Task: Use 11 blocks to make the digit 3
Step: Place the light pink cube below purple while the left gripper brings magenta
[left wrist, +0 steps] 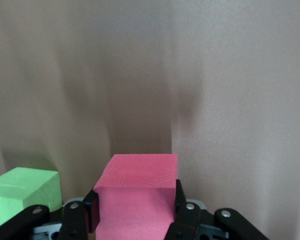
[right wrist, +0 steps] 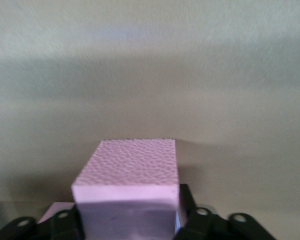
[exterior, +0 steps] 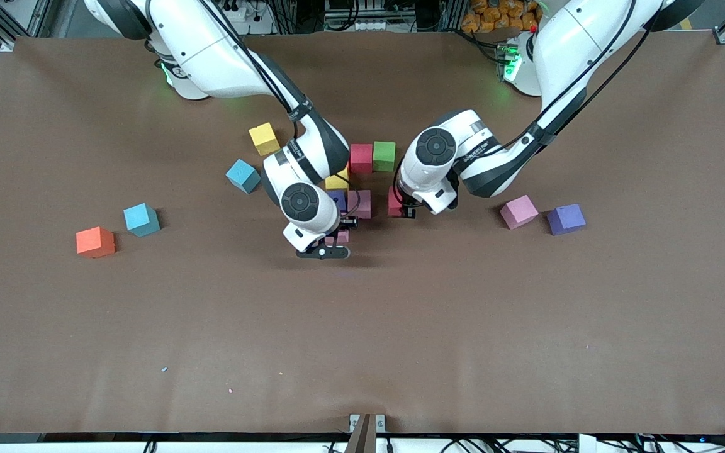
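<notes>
A partial cluster of blocks sits mid-table: red (exterior: 360, 158), green (exterior: 384, 156), yellow (exterior: 337, 182), purple (exterior: 337, 200) and pink (exterior: 360, 204). My left gripper (exterior: 402, 211) is shut on a red block (exterior: 394, 201) low beside the cluster's pink block. In the left wrist view the red block (left wrist: 137, 192) sits between the fingers (left wrist: 135, 212), with the green block (left wrist: 20, 192) beside it. My right gripper (exterior: 336, 244) is letting go of a pink block (exterior: 342, 236) low by the cluster's nearer edge. The right wrist view shows that pink block (right wrist: 130, 190) between the opening fingers.
Loose blocks lie around: yellow (exterior: 264, 138) and blue (exterior: 243, 175) by the right arm, teal (exterior: 141, 219) and orange (exterior: 95, 242) toward the right arm's end, pink (exterior: 518, 211) and purple (exterior: 566, 219) toward the left arm's end. The brown table (exterior: 362, 346) has open room nearer the camera.
</notes>
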Available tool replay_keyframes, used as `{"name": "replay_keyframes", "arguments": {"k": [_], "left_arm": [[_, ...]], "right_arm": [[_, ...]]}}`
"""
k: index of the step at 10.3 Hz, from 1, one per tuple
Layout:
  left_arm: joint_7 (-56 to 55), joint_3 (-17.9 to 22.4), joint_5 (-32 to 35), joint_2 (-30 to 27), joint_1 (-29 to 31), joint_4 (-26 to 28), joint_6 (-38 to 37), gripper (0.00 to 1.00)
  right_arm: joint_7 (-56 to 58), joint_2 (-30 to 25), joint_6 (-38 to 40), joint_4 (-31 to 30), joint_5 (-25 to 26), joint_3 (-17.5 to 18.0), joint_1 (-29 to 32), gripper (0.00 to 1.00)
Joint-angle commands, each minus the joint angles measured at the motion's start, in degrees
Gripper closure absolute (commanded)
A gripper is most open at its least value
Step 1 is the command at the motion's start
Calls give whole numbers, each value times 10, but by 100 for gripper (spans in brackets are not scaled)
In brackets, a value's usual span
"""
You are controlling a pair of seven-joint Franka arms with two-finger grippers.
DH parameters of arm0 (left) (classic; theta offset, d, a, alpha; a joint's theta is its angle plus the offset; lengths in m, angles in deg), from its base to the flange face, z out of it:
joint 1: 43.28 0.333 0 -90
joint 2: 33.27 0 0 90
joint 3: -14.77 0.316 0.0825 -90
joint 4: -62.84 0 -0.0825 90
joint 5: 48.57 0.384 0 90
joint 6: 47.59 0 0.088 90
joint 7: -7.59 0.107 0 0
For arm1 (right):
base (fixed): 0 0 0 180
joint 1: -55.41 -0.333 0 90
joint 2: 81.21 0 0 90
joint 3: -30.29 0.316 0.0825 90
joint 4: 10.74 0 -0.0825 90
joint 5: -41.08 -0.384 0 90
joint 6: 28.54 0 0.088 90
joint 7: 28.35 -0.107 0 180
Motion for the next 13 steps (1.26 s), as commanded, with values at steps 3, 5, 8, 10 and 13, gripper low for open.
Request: {"name": "replay_keyframes", "arguments": {"k": [3, 5, 8, 10, 13], "left_arm": [[-39, 9, -2, 5, -18, 2, 34, 100], [-41, 24, -2, 7, -40, -2, 36, 100], [-40, 62, -2, 7, -83, -7, 47, 100], [-41, 67, -2, 6, -89, -8, 47, 100], [-49, 81, 15, 7, -111, -16, 46, 100]], "right_arm": [[6, -7, -8, -11, -13, 6, 5, 0], [12, -14, 2, -3, -13, 5, 8, 0], [16, -25, 25, -2, -13, 5, 20, 0], [24, -36, 52, 7, -14, 5, 33, 0], [73, -60, 139, 34, -68, -27, 52, 0]]}}
